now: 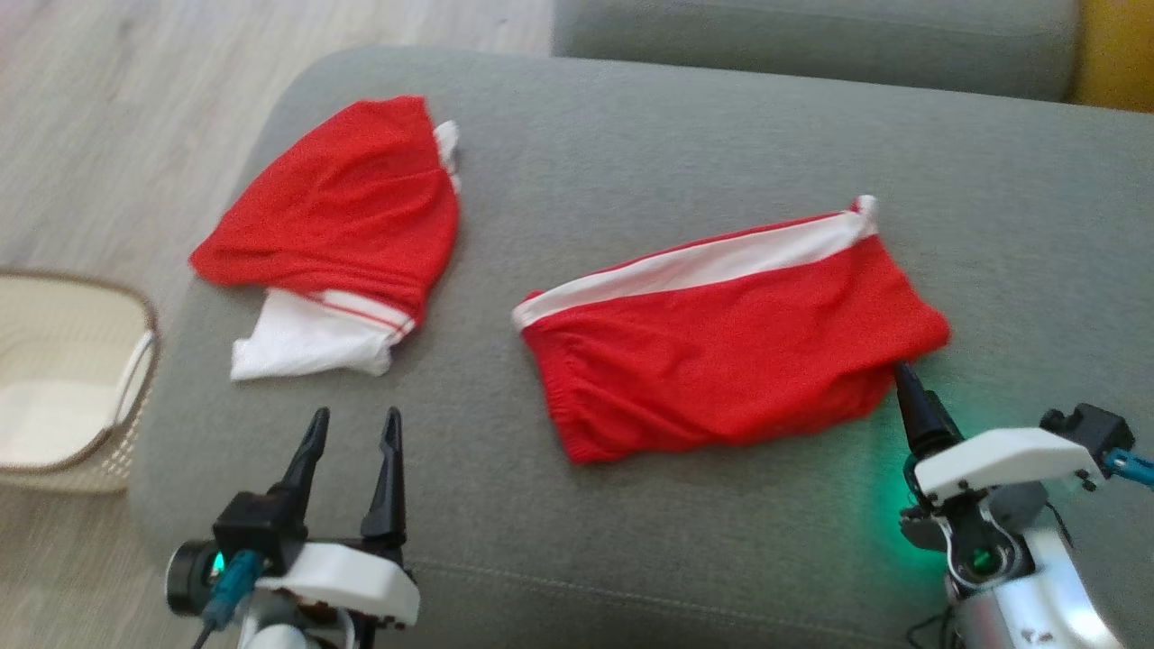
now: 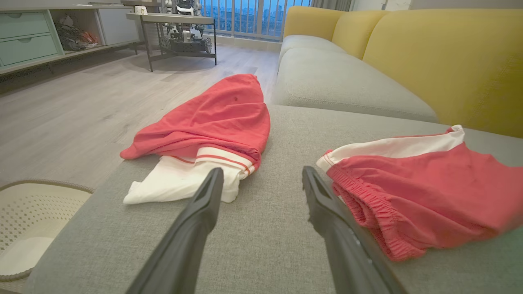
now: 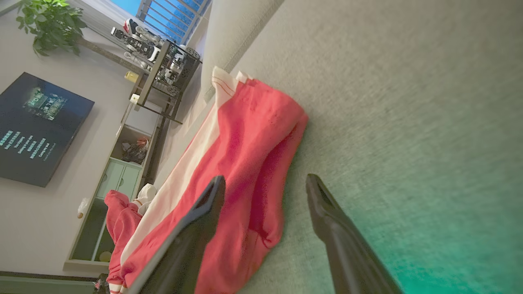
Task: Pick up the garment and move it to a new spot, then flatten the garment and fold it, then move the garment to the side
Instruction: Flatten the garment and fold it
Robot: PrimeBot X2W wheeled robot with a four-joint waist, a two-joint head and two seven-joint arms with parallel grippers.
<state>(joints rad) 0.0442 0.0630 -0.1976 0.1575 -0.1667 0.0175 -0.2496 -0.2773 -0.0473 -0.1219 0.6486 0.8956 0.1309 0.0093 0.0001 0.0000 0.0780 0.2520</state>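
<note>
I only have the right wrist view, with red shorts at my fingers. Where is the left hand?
Observer: The left hand is open over bare cushion, between the shorts and a second garment, touching neither.
Operator: Where exactly is that second garment?
Observer: At the cushion's left end, bunched, with its white part nearest the left hand.
Operator: Anything beyond it?
Observer: A pale basket stands on the floor, just off the cushion's left end.
</note>
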